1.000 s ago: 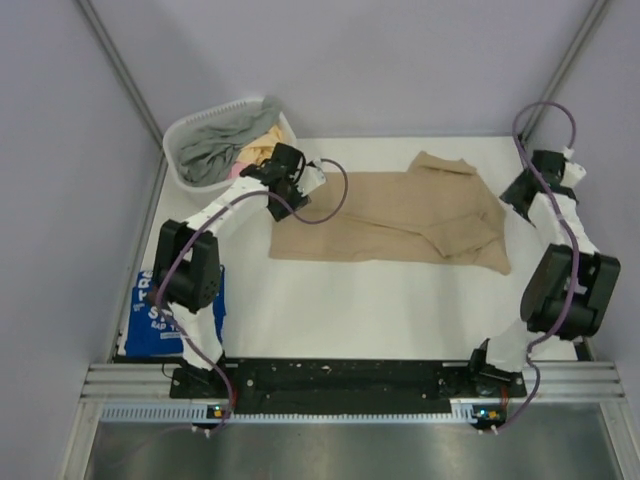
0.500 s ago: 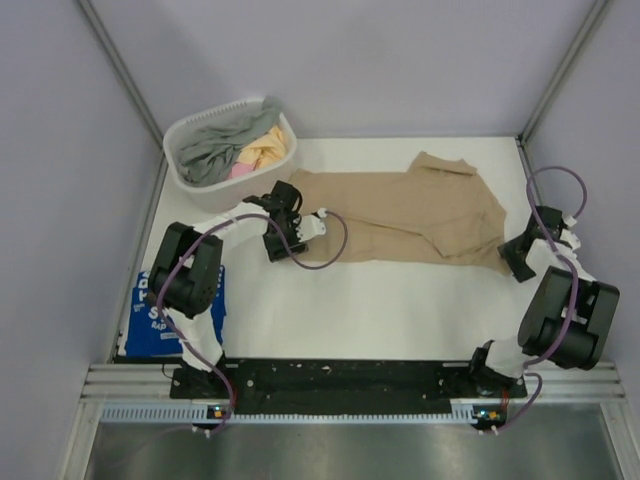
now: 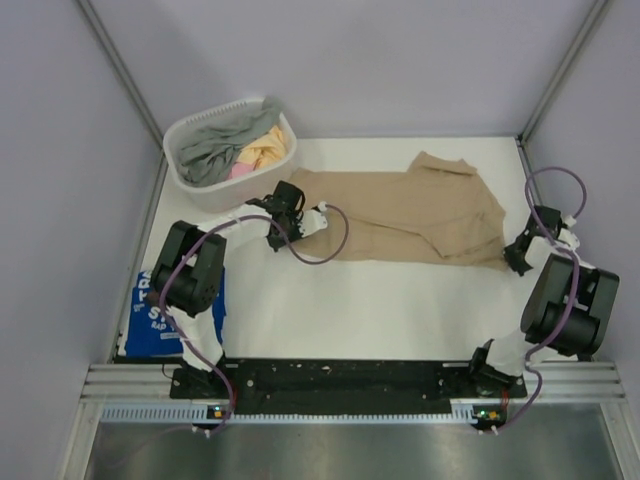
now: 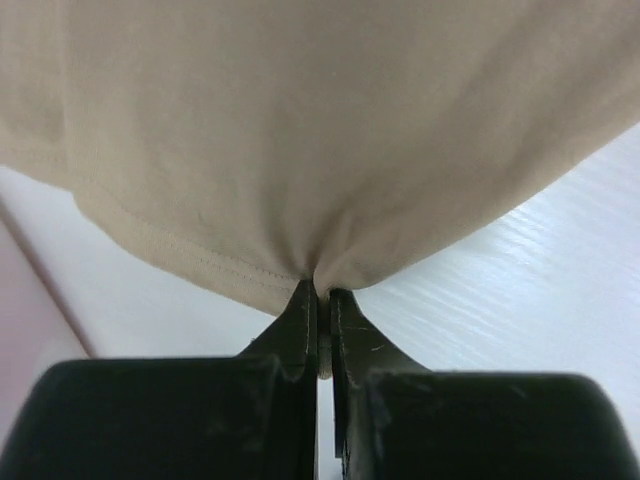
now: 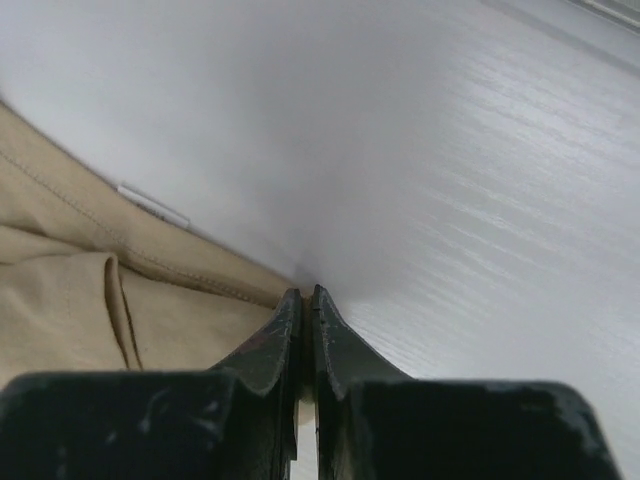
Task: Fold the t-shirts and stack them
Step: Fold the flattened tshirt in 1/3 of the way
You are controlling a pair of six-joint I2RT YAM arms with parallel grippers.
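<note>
A tan t-shirt lies spread out on the white table, its right part crumpled. My left gripper sits at the shirt's near-left corner. In the left wrist view that gripper is shut on the stitched hem, and the tan t-shirt bunches up above the tips. My right gripper is at the near-right corner. In the right wrist view it is shut on the very tip of the tan t-shirt. A blue t-shirt with white lettering lies at the left front, partly hidden by the left arm.
A white slotted basket with grey, yellow and pink cloth stands at the back left, close behind the left gripper. Grey walls and metal posts close in the table on three sides. The arm bases sit on a black rail at the near edge.
Both grippers came from the far side toward me to the tan shirt's near corners, and both went from open to shut on the cloth.
</note>
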